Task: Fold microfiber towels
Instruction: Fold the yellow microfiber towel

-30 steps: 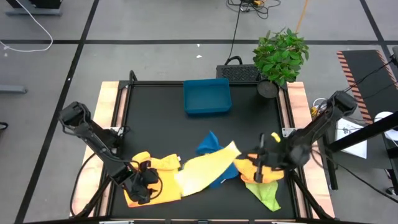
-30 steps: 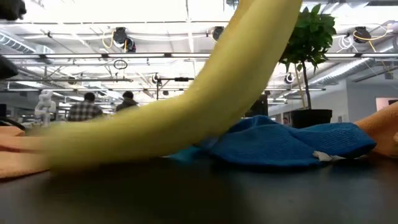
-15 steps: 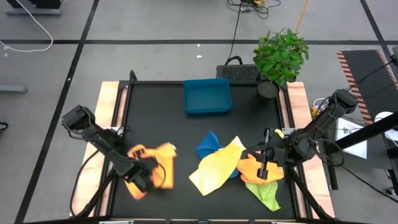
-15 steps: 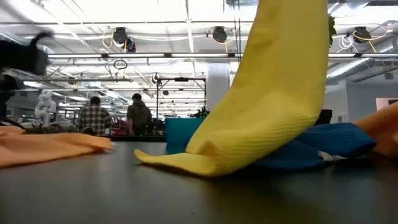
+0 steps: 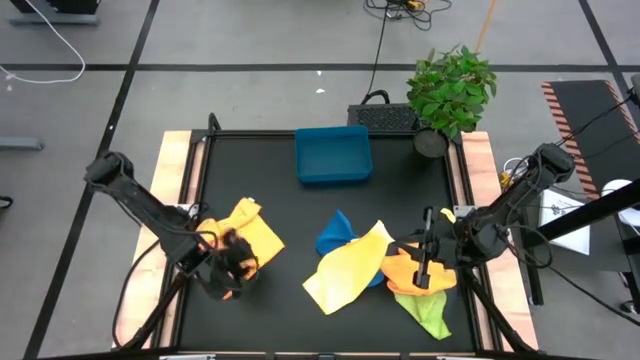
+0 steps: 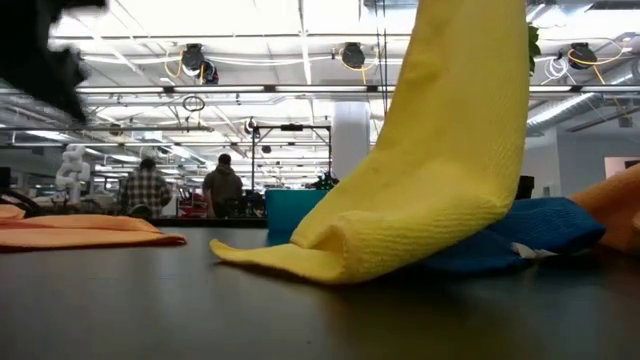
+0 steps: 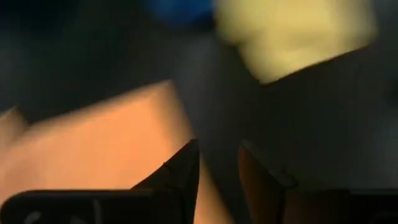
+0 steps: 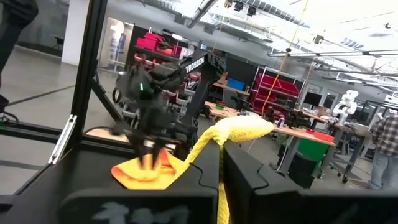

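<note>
An orange-yellow towel [image 5: 255, 228] lies crumpled at the table's left, and my left gripper [image 5: 238, 262] is open above its near side. My right gripper [image 5: 405, 252] is shut on a pale yellow towel [image 5: 348, 272] and holds it raised at the right. That towel's lower end [image 6: 300, 258] rests on the table and on a blue towel [image 5: 335, 236]. A second orange towel [image 5: 415, 272] and a lime green towel [image 5: 428, 312] lie under my right gripper. My left gripper is open and empty above the orange-yellow towel's near part [image 7: 211, 202], slanting down from the near left. Most of the towel [image 6: 90, 232] lies on the table beyond the fingers. My right gripper pinches a bunched strip of the pale yellow towel [image 8: 219, 186] between its two fingers, about level, from the table's right. The cloth arches over the fingers [image 8: 242, 127] and hangs down slack. Its lower end lies folded on the table.
A rigid blue tray [image 5: 333, 155] stands at the far middle. A potted plant [image 5: 450, 90] stands at the far right corner. Bare black table [image 5: 300, 215] lies between the tray and the towels. People stand in the room far behind the table.
My left gripper has risen and gone toward the far edge with the orange-yellow towel. The towel lay spread by the near left edge and now sits bunched farther in. The pale yellow towel's lower end has drawn toward the right, and it hangs steeper.
</note>
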Controlling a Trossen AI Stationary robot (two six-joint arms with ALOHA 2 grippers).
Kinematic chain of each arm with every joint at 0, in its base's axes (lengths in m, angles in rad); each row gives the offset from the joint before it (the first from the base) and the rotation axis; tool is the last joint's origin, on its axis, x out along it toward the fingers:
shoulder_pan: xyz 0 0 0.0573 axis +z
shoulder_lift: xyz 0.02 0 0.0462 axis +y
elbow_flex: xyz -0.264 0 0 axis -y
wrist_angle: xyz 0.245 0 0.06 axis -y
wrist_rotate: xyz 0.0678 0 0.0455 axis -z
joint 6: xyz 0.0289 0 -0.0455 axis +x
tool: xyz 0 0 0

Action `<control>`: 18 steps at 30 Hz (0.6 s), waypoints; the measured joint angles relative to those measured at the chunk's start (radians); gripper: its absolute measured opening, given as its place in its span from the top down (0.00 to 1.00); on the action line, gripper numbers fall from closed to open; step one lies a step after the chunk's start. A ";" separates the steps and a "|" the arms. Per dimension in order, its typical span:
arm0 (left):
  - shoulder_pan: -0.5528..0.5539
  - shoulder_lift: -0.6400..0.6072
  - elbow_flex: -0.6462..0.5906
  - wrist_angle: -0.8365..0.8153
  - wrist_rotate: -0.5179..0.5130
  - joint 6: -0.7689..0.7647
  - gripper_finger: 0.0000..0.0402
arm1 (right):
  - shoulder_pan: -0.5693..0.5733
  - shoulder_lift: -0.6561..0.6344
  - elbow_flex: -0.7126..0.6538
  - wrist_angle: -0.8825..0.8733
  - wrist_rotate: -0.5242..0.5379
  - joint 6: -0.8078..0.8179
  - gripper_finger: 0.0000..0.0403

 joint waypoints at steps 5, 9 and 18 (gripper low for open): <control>0.033 0.111 0.000 0.441 -0.021 0.397 0.60 | 0.000 0.000 0.000 -0.005 0.000 0.023 1.00; 0.120 0.263 0.000 0.612 -0.022 0.487 0.50 | 0.000 0.000 0.000 -0.010 -0.001 0.040 1.00; 0.352 0.485 -0.001 0.792 0.146 0.483 0.35 | 0.000 0.000 0.000 -0.024 -0.035 0.041 1.00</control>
